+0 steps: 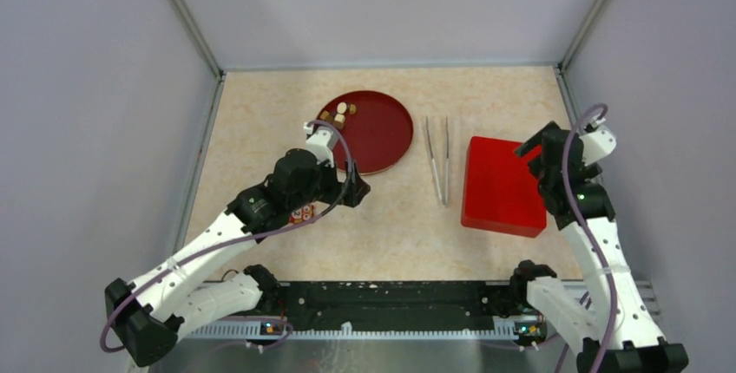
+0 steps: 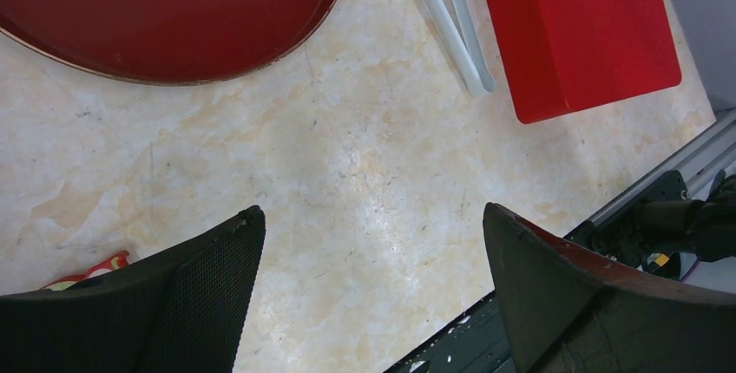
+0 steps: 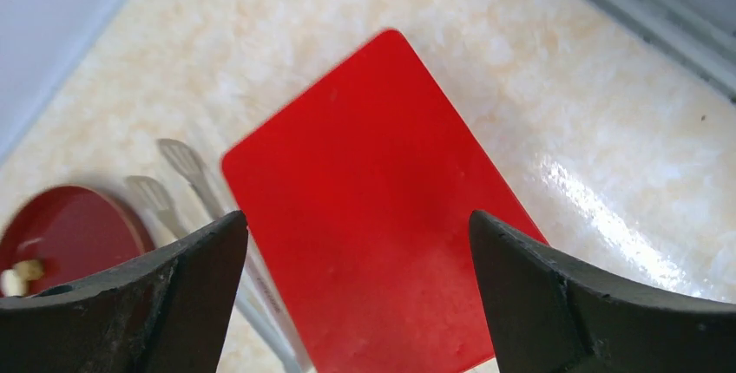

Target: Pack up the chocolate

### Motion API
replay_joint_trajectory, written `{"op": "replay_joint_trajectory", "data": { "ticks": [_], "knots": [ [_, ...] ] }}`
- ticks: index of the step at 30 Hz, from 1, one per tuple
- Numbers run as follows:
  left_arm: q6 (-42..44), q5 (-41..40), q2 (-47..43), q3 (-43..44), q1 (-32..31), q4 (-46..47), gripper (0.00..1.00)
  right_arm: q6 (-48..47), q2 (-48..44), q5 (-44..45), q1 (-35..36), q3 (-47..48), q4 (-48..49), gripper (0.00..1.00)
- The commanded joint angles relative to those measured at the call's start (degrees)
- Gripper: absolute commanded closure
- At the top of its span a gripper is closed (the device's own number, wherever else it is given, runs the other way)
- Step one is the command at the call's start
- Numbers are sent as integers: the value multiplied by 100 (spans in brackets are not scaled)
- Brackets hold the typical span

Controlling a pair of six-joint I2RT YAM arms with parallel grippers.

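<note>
Several tiny chocolate chunks [image 1: 335, 115], brown, tan and white, lie at the far left rim of a round dark red plate [image 1: 377, 134]. A couple of the chunks show in the right wrist view [image 3: 19, 276]. My left gripper [image 1: 354, 187] is open and empty, hovering over bare table [image 2: 371, 211] just near of the plate [image 2: 165, 17]. My right gripper [image 1: 531, 153] is open and empty above a closed flat red box [image 1: 502, 186], which fills the space between its jaws [image 3: 358, 217].
A pair of metal tongs [image 1: 438, 160] lies between the plate and the red box [image 2: 581, 26]. A small red-orange patterned packet [image 1: 302, 212] lies under the left arm, its edge showing in the left wrist view [image 2: 91, 269]. Grey walls enclose the table.
</note>
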Motion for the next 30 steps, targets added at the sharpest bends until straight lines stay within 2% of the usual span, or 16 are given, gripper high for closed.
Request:
{"op": "replay_joint_trajectory", "data": {
  "ticks": [1,5,9,12,17,20,25,30],
  "knots": [
    [-203,-182,-172,334,18,157,1,412,494,-117,-58,-1025,395,5],
    [-147,-314,-380,128,18,504,1,668,1364,-385,-73,-1457,485,5],
    [-141,-288,-332,197,14,398,1,366,1753,-491,-74,-694,88,4],
    [-154,-241,-458,261,18,490,1,-16,1426,-255,-69,130,-212,3],
    [-91,-1115,-853,438,18,441,1,-1316,891,-612,-71,1311,53,2],
    [52,-1412,-856,910,25,234,1,-1671,512,-659,-69,1741,256,3],
    [242,-1817,-580,1595,24,-287,1,-1995,-216,-629,-71,1627,777,1],
    [390,-1817,-582,1648,26,-108,1,-2006,-527,-852,-68,1022,1294,1]
  ]
}}
